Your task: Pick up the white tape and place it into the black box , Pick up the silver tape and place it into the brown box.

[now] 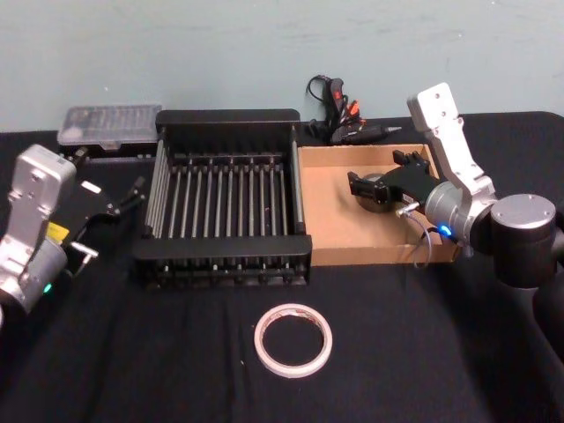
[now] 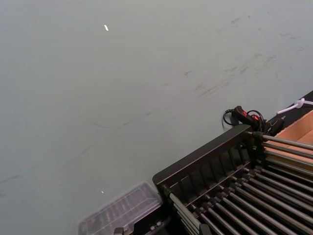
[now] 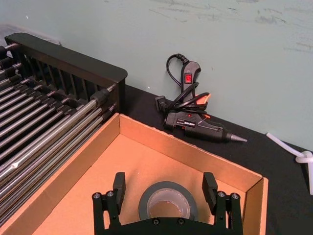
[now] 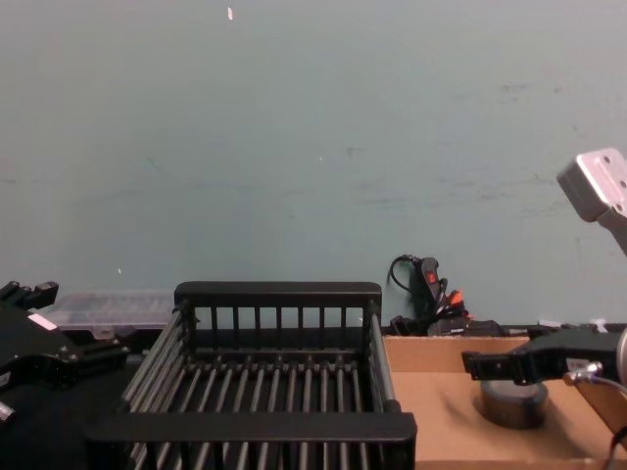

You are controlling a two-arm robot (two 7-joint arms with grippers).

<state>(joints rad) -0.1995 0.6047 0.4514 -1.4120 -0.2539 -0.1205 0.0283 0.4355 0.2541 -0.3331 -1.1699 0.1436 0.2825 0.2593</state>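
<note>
Now the silver tape sits in the brown box, and the white tape lies on the table.

From the head, the white tape (image 1: 293, 339) lies flat on the black table (image 1: 132, 370), in front of the black box (image 1: 225, 207). The right gripper (image 1: 372, 188) hangs over the silver tape (image 1: 381, 193) inside the brown box (image 1: 335, 238). The left gripper (image 1: 123, 201) waits left of the black box; its claw is apart. From the right wrist, the claw fingers (image 3: 119, 183) stand apart, one on each side of the silver tape, not squeezing it. A black glue gun (image 3: 198, 128) lies behind the brown box. From the chest, the silver tape rests on the box floor under the right gripper.
</note>
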